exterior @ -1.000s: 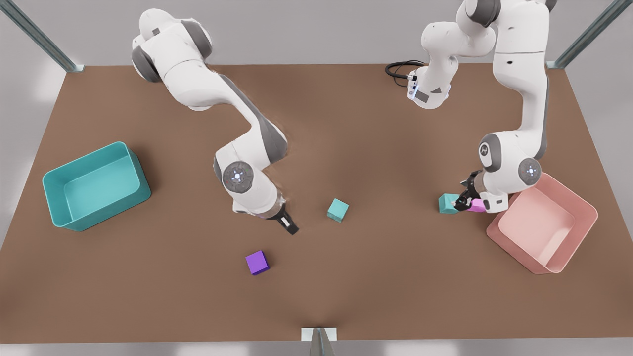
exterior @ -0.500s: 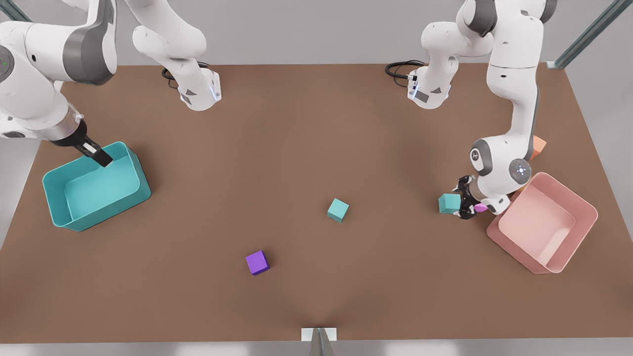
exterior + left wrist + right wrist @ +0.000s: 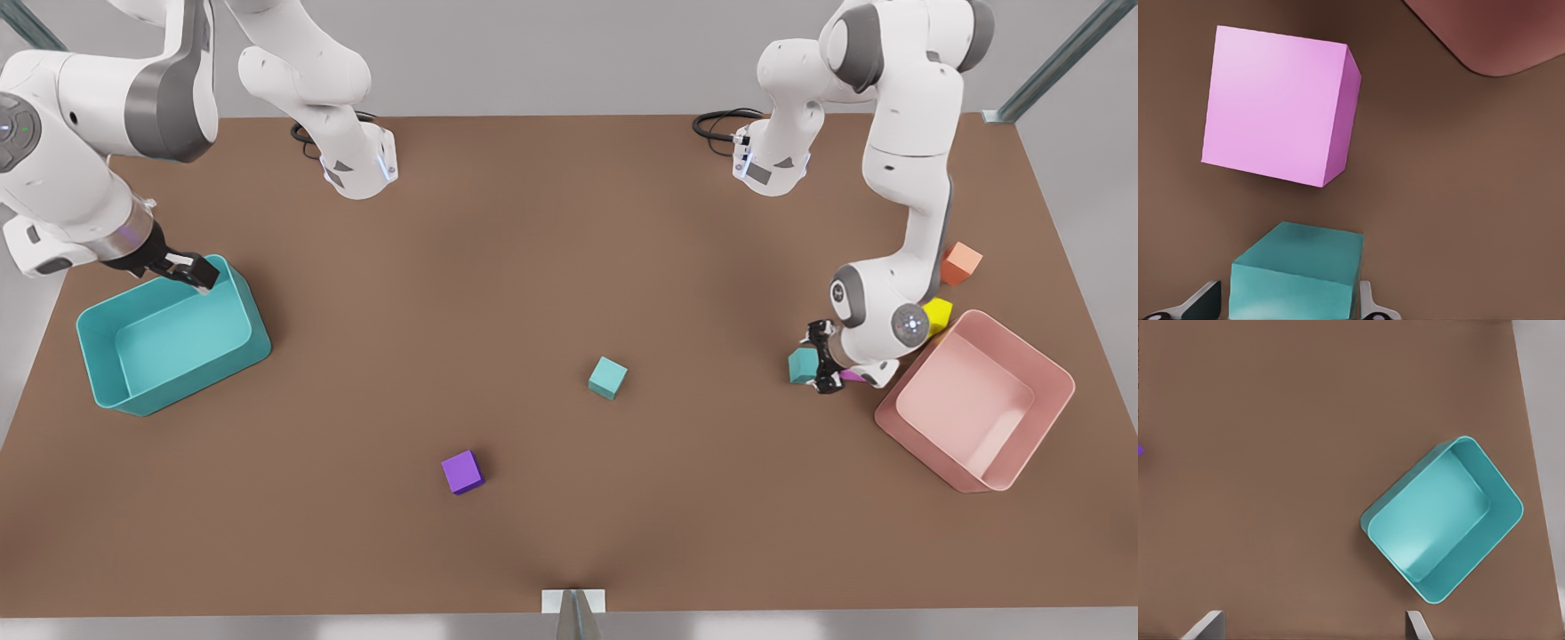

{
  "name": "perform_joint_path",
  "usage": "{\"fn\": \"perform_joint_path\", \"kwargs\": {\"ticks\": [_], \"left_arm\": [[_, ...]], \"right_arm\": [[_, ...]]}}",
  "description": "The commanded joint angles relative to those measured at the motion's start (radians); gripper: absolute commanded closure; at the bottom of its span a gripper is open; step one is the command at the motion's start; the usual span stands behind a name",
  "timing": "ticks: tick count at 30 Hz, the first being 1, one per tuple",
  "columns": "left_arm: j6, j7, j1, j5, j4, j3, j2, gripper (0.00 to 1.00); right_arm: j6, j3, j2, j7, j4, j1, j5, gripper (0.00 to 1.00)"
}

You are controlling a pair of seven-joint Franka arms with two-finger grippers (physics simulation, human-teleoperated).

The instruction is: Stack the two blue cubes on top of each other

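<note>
No readable text, label, brand or number stands on anything here. The cubes, bins and desk carry plain colours.

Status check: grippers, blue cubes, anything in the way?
Left gripper open around one blue cube, not closed. Right gripper open, waiting above teal bin. Other blue cube alone mid-table. Pink cube close beside straddled cube.

Pink cube [image 3: 1275,107] crowds teal cube [image 3: 1298,277]; centre open.
</note>
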Motion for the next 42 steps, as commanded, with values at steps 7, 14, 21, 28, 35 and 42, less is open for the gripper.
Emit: {"fn": "perform_joint_path", "kwargs": {"ticks": [7,14,21,28,35,42], "left_arm": [[0.020,-0.122,-0.012,0.001,0.001,-0.005,0.016,0.50],[-0.334,-0.228,-0.176,0.005,0.154,-0.081,-0.153,0.48],[-0.450,-0.441,-0.408,0.148,0.698,-0.249,0.225,0.48],[-0.350,-0.439,-0.403,0.150,0.696,-0.249,0.258,0.47],[-0.276,-0.441,-0.403,0.150,0.698,-0.249,0.266,0.47],[-0.273,-0.441,-0.404,0.145,0.696,-0.249,0.294,0.47]], "right_arm": [[0.000,0.001,0.008,-0.284,0.001,0.000,0.002,0.00],[0.000,0.001,0.006,-0.280,-0.001,-0.002,0.003,0.00],[0.020,0.001,0.000,-0.279,-0.009,0.010,-0.032,0.00],[0.022,-0.007,0.002,-0.288,-0.033,0.009,-0.032,0.00],[0.022,-0.007,0.011,-0.285,-0.033,0.009,-0.032,0.00],[0.022,-0.007,0.012,-0.282,-0.035,0.009,-0.031,0.00]]}}
